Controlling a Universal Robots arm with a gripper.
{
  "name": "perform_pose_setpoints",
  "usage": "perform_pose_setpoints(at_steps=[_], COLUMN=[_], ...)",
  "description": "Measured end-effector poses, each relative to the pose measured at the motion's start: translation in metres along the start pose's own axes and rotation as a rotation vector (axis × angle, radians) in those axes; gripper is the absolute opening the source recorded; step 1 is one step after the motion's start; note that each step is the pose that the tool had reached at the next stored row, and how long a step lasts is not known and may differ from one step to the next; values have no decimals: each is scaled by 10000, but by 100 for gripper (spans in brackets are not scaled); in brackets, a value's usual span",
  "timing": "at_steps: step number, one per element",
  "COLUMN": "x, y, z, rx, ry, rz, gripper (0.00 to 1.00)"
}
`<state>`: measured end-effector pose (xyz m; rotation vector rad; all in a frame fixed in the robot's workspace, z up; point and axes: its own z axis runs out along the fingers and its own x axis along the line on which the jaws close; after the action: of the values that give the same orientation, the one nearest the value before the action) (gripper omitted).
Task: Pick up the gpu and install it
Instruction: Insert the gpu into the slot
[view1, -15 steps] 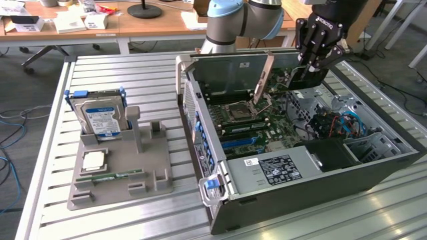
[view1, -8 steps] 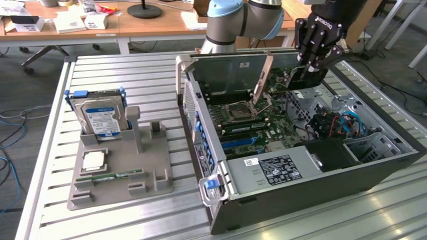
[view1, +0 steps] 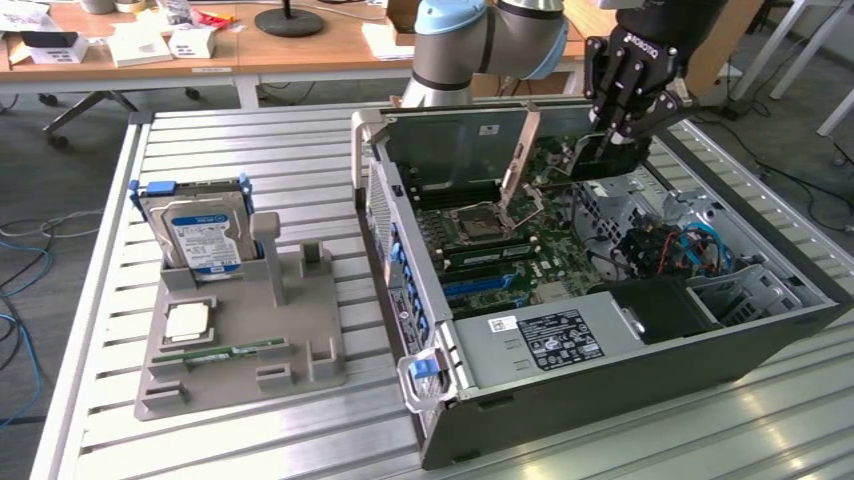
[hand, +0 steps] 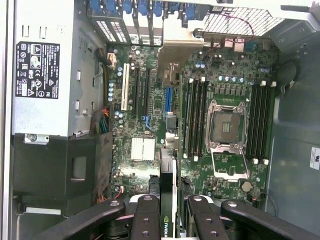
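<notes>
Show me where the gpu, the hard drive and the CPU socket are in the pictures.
gpu (hand: 167, 200): wrist view, on the card's dark edge.
hard drive (view1: 203, 238): exterior view, on its blue-white label.
CPU socket (hand: 227, 125): wrist view, on the middle of the socket.

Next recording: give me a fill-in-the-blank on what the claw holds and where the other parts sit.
The claw is shut on the gpu, held over the ___ inside the open case. The hard drive stands in the grey holder on the exterior view's ___. The CPU socket is ___.
Missing words: motherboard; left; empty.
</notes>
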<state>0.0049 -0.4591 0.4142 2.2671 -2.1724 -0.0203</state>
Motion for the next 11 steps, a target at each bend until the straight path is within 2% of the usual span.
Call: perform_pose_setpoints(at_steps=[5,11], x=[-2,-2], y=[43,51], z=[0,0], rx=[4,4], ry=[0,1], rz=[0,-1], gripper=[26,26])
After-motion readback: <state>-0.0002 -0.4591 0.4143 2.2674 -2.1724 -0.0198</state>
